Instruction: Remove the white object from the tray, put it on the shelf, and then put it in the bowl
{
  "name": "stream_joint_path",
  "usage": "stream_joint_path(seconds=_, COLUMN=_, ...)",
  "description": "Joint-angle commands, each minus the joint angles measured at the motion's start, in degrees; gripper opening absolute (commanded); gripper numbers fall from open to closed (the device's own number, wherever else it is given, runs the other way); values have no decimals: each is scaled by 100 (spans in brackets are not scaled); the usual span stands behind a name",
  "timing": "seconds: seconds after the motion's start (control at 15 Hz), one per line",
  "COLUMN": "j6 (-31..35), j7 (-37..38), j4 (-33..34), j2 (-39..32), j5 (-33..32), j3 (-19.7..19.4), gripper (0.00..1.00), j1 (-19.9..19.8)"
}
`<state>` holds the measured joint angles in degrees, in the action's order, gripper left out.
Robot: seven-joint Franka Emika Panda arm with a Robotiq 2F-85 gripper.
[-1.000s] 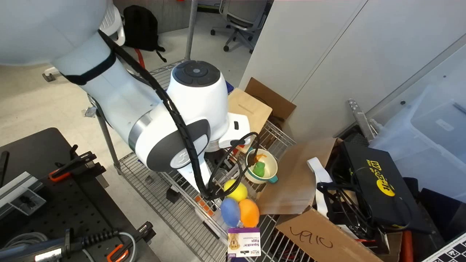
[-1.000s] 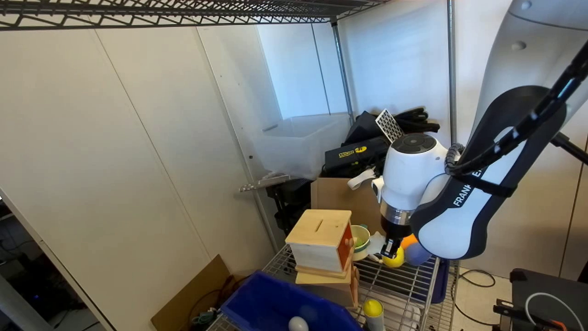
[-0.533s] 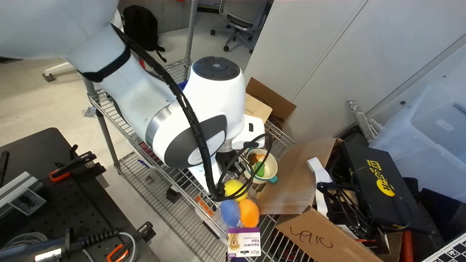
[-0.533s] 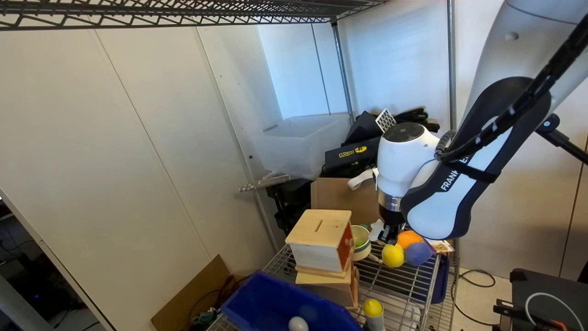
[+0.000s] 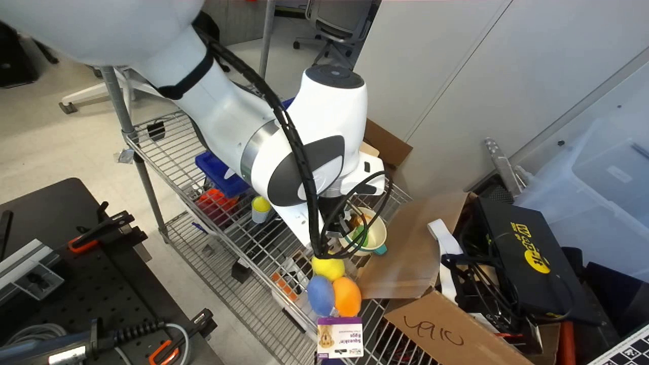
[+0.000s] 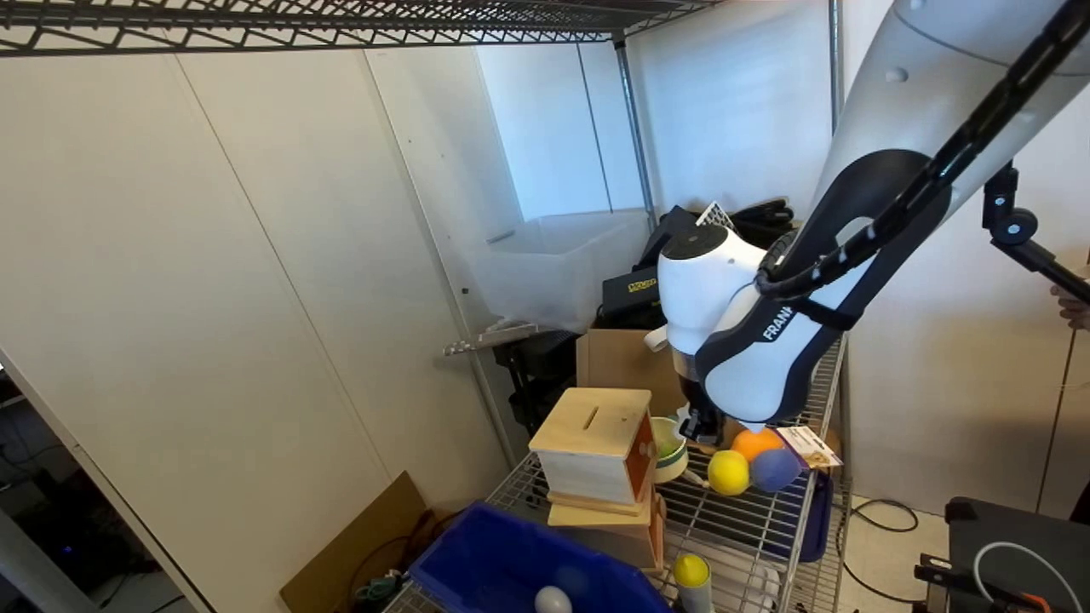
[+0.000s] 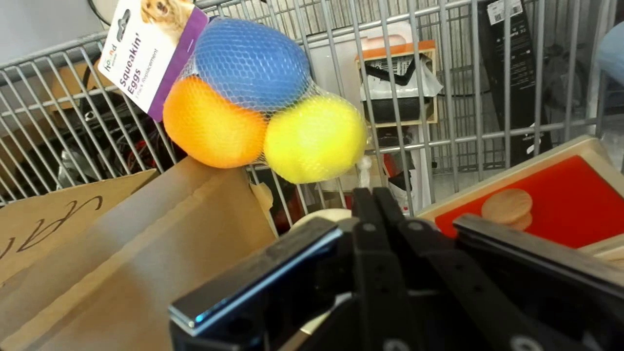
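Observation:
The white object (image 6: 684,415) shows at the fingertips in an exterior view, mostly hidden behind the gripper (image 6: 702,436). In the wrist view the fingers (image 7: 374,192) are nearly together; the white object is barely visible behind them. The gripper is above the shelf beside the bowl, whose rim (image 7: 319,213) is partly covered by the jaws. The bowl shows in both exterior views (image 5: 377,232) (image 6: 674,468) and holds green and orange things. The blue tray (image 6: 494,545) has a white egg-shaped thing in it. The grey wire shelf (image 6: 741,511) carries these things.
Stacked wooden boxes (image 6: 592,443) with red doors stand beside the bowl. A yellow ball (image 5: 328,266), orange egg (image 5: 347,296) and blue egg (image 5: 320,295) lie netted together. A cardboard box (image 5: 400,253) borders the bowl. A yellow-topped cylinder (image 6: 691,572) stands near the tray.
The gripper has risen and moved toward the bowl and wooden boxes, away from over the netted eggs. The white shape at its fingertips has moved with it.

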<state>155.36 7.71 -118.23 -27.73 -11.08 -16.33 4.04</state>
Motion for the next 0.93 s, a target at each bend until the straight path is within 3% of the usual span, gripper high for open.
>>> stream_joint_path(seconds=0.0, j6=-486, j7=264, j4=551, j2=-244, j5=-118, j3=87, gripper=1, j1=-27)
stream_joint_path(seconds=0.87, j6=-730, j7=424, j4=1000, j2=-393, j5=-67, j3=168, gripper=1, j1=-208)
